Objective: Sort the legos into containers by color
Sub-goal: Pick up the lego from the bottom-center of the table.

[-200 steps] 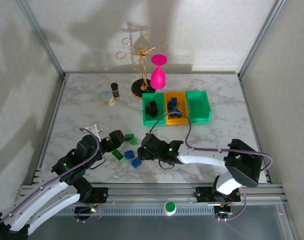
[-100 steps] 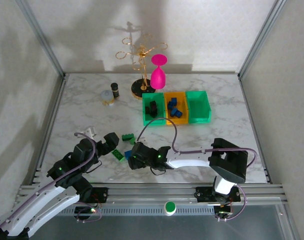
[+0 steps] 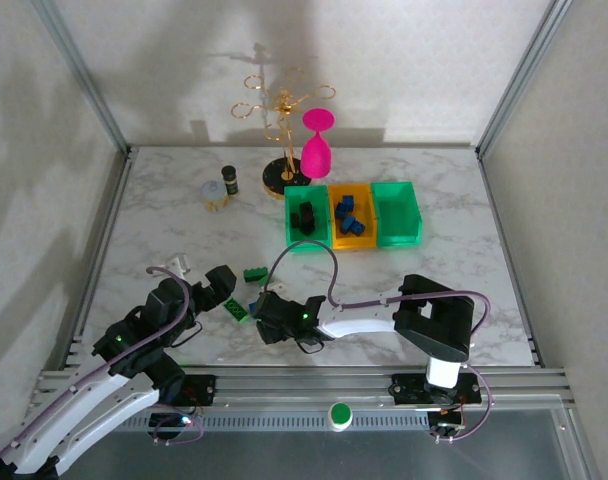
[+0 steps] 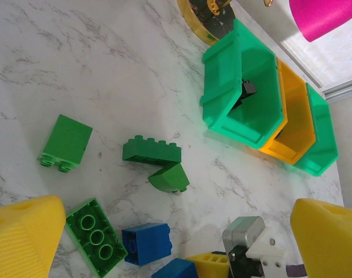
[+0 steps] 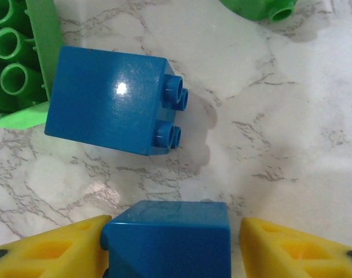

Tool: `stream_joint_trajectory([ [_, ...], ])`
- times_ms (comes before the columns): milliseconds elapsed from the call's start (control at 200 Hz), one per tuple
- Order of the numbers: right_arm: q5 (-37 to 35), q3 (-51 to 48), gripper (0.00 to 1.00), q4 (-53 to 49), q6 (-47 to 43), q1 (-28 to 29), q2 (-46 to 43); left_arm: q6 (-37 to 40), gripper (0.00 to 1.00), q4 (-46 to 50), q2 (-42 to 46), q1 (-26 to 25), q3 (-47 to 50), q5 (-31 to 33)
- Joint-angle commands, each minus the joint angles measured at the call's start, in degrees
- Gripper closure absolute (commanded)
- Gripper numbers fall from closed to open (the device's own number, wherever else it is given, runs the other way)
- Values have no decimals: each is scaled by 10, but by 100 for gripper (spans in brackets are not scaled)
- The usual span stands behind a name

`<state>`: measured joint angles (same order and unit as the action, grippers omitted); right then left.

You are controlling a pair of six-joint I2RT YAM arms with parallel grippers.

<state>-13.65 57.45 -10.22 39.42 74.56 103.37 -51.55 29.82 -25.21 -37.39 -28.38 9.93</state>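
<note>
A white marble-patterned surface (image 3: 164,230) is seen from above. Near its far edge, about the middle, three small open plastic bins are joined in a row. Black bricks (image 3: 304,218) are held in the left green bin (image 3: 306,245), and small blue bricks (image 3: 348,214) in the orange bin (image 3: 350,243). The right green bin (image 3: 396,215) is set on the other side of the orange one.

Loose plastic bricks are scattered near the near edge, left of the middle. Among them are a square green brick (image 4: 65,143), a long dark green brick (image 4: 151,152), a curved green brick (image 4: 169,178) touching it, and an upturned green brick (image 4: 98,237).

The right gripper (image 5: 175,226) is narrowed around a blue brick (image 5: 167,246) that rests on the surface. One yellow finger (image 5: 54,249) touches it, while a sliver of surface is seen between it and the other finger. A second blue brick (image 5: 112,107) is laid on its side just beyond, against the upturned green brick.

The left gripper (image 4: 176,207) is held wide open above the loose bricks.
</note>
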Motion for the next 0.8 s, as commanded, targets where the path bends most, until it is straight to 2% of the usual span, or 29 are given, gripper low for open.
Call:
stream_joint_trajectory([
  [0,-15,14,46,-13,-4,7,4,-12,0,0,2,6,4,4],
  [165,-21,11,54,-24,7,8,-13,-9,0,-9,-1,6,4,-2],
  [466,-32,-2,55,-52,27,-3,-100,3,0,-26,-11,6,-10,-9],
  [661,-42,-17,54,-106,42,-65,-184,26,0,-61,-50,6,-31,-31],
  [796,-49,-22,53,-143,25,-141,-233,43,0,-98,-82,6,-44,-48],
])
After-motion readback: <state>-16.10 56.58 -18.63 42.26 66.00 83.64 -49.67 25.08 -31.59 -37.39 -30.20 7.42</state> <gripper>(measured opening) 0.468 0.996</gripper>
